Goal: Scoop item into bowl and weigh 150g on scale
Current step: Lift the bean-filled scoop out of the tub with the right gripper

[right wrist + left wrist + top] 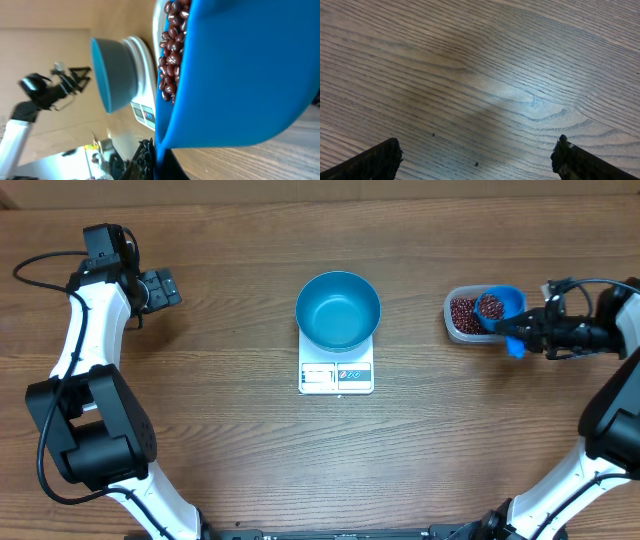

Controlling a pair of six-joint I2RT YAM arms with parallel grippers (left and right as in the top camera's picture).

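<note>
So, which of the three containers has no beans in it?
The blue bowl on the scale; the clear tub and the scoop both hold beans.

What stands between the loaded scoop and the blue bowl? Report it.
The clear tub of beans. Its left part and then bare table lie between the scoop, held by the right gripper at the tub, and the bowl on the scale.

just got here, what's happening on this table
The right claw is shut on a blue scoop, which sits at the clear tub of red-brown beans with some beans in it. The blue bowl stands on the white scale in the middle and looks empty, so nothing has been tipped in yet. The left claw is open over bare table at the far left, holding nothing.
</note>
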